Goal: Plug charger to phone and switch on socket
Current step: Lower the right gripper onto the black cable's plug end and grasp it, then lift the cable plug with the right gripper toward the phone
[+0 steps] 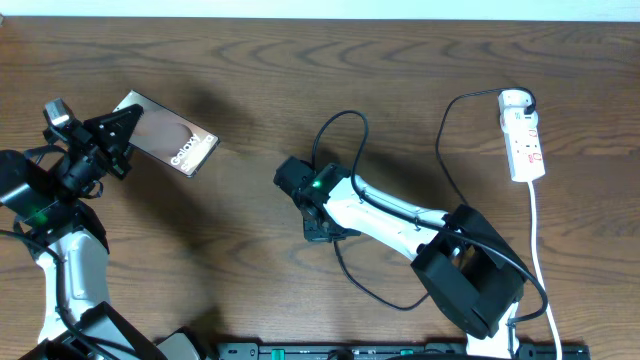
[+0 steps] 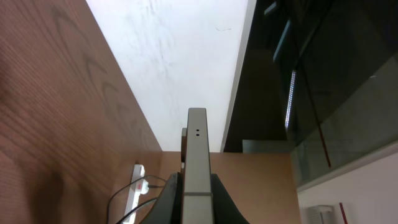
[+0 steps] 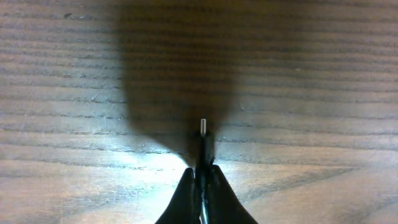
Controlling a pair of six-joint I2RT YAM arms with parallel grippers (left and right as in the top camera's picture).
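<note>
The phone (image 1: 170, 137), a glossy brown slab with white lettering, is held tilted above the table at the far left by my left gripper (image 1: 118, 135), shut on its near end. In the left wrist view the phone (image 2: 197, 155) shows edge-on between the fingers (image 2: 197, 193). My right gripper (image 1: 297, 180) at the table's middle is shut on the charger (image 1: 345, 128); its plug tip (image 3: 203, 126) sticks out past the fingertips (image 3: 202, 174), just above the wood. The black cable loops back to the white socket (image 1: 524, 143) at the far right, also seen in the left wrist view (image 2: 135, 186).
The socket's white lead (image 1: 536, 235) runs down the right side toward the front edge. The charger cable also trails in a loop (image 1: 380, 295) in front of the right arm. A white wall (image 2: 174, 62) lies beyond the table's far edge.
</note>
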